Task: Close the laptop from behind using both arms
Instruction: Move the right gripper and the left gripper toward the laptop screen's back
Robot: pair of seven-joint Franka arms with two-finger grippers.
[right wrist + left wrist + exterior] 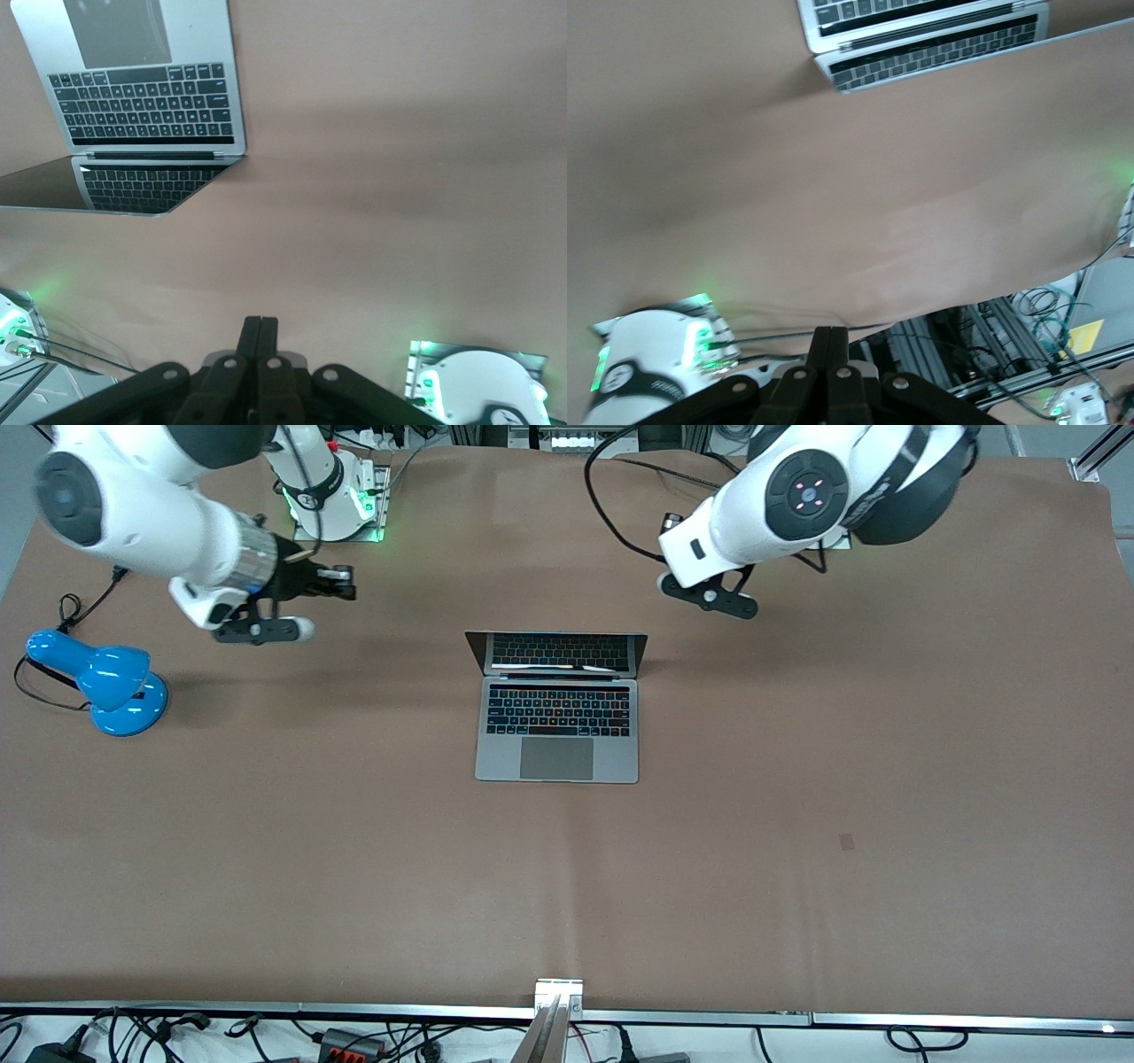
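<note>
**Laptop open, both claws up in the air**

The laptop (556,708) sits open in the middle of the brown table (797,850). Its dark screen stands up w/ the keys mirrored in it. Keyboard & trackpad face the front camera.

The right gripper (341,584) hangs over the table, up toward the right arm's end, well apart from the laptop. Its two fingers (259,341) are pressed together, holding nothing.

The left gripper (829,350) hangs over the table toward the left arm's end, also well apart from the laptop. Its fingers are pressed together too, nothing btwn them.

A blue lamp (106,682) sits at the right arm's end of the table.
</note>
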